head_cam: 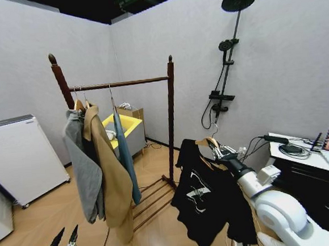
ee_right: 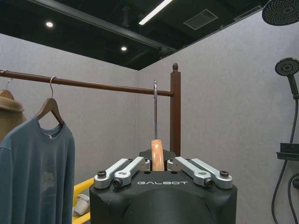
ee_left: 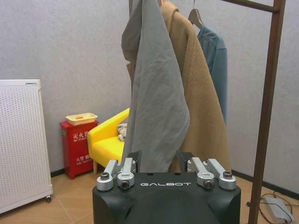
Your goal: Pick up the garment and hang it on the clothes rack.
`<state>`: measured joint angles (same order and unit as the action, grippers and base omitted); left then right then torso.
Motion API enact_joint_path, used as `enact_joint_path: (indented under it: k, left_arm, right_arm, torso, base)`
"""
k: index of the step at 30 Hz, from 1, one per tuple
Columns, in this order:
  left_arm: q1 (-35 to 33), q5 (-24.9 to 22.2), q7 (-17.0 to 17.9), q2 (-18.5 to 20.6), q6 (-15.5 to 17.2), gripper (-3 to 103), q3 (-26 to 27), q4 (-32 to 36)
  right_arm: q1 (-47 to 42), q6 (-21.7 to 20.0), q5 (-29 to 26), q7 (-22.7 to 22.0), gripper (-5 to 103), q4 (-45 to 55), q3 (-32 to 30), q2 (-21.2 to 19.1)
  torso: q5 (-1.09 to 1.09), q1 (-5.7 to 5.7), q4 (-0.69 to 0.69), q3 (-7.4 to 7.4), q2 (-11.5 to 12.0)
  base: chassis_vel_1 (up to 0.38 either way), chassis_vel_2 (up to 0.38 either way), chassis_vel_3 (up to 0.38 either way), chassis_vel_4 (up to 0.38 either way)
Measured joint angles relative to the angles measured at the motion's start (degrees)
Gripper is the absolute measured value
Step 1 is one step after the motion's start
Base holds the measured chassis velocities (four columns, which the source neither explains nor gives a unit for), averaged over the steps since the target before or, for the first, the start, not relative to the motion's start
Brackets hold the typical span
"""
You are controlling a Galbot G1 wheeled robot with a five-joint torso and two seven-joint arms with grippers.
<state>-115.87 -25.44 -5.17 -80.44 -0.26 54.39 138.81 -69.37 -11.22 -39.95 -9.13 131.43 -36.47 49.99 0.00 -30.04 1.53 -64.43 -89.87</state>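
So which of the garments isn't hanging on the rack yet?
The black short-sleeved T-shirt with white print, held up on its light wooden hanger by the right pincer; the grey, tan and teal-blue ones hang from the dark wooden rack's bar.

Garment [head_cam: 207,196] right of clothes rack [head_cam: 121,83]

Grey walls [head_cam: 296,61], wood floor [head_cam: 41,218], yellow armchair [ee_left: 108,140], shower fixture [head_cam: 227,55].

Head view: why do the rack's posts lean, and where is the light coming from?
Head view: wide lens splays the rack posts apart. Left wrist view: the post stands nearly straight. Right wrist view: a ceiling strip light and spotlights glow, with the right gripper shut on the hanger.
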Motion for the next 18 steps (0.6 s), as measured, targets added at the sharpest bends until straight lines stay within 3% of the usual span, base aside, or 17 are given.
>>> enact_joint_path:
  k: [8, 18]
  left_arm:
    - [0.0, 0.0, 0.0, 0.0, 0.0, 46, 0.0, 0.0]
    - [0.0, 0.0, 0.0, 0.0, 0.0, 46, 0.0, 0.0]
  right_arm:
    - [0.4, -0.3, 0.0, 0.2, 10, 0.1, 0.1, -0.4]
    - [4.6, -0.3, 0.2, 3.5, 10, -1.8, 2.1, -0.3]
  torso:
    - [0.02, -0.08, -0.01, -0.05, 0.0]
    - [0.0, -0.04, 0.0, -0.05, -0.1]
  base:
    - [-0.148, 0.165, 0.165, -0.178]
    - [-0.094, 0.082, 0.094, -0.089]
